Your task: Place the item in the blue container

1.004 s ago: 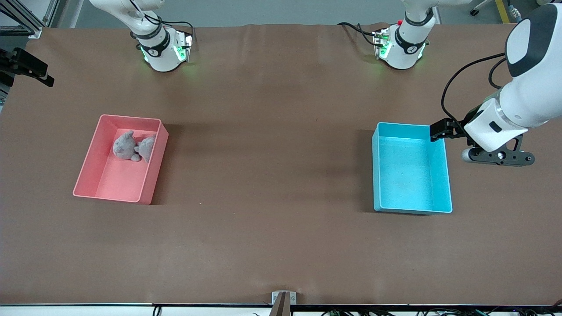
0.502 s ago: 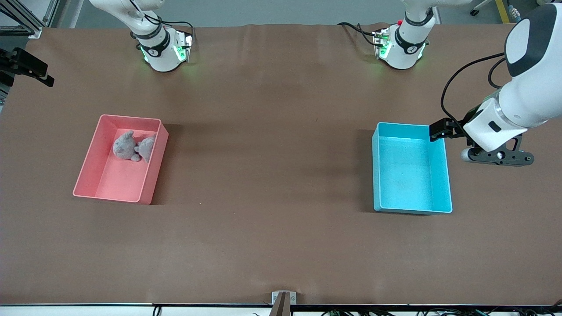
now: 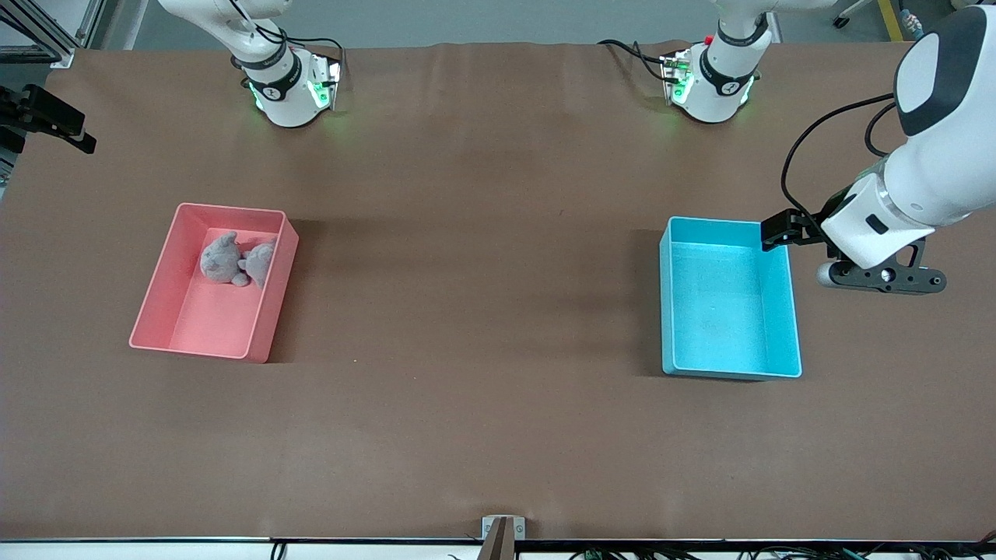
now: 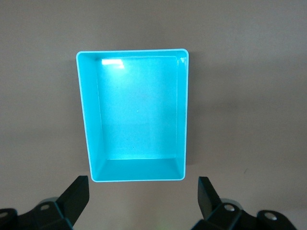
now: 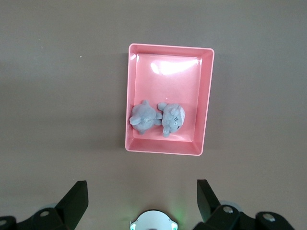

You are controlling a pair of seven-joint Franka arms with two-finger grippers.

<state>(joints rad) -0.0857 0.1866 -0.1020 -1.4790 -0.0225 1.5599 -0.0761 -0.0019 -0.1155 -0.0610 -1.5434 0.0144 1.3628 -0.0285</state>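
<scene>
- Left gripper [image 4: 142, 201] hangs wide open and empty, high over the table beside the bright blue rectangular plastic container [image 3: 792, 311] (nothing inside).
- Right gripper [image 5: 141, 203], equally spread and empty, hangs high above the pink plastic bin [image 5: 207, 100] holding two grey plush toys [image 5: 157, 118].
- Brown table [image 3: 482, 311] lies bare between the bins.

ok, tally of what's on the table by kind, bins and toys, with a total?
Bins: 2, the blue container and the pink bin.
Plush toys: 2, both grey, lying side by side in the pink bin.
Total: 4. The blue container holds nothing.
</scene>
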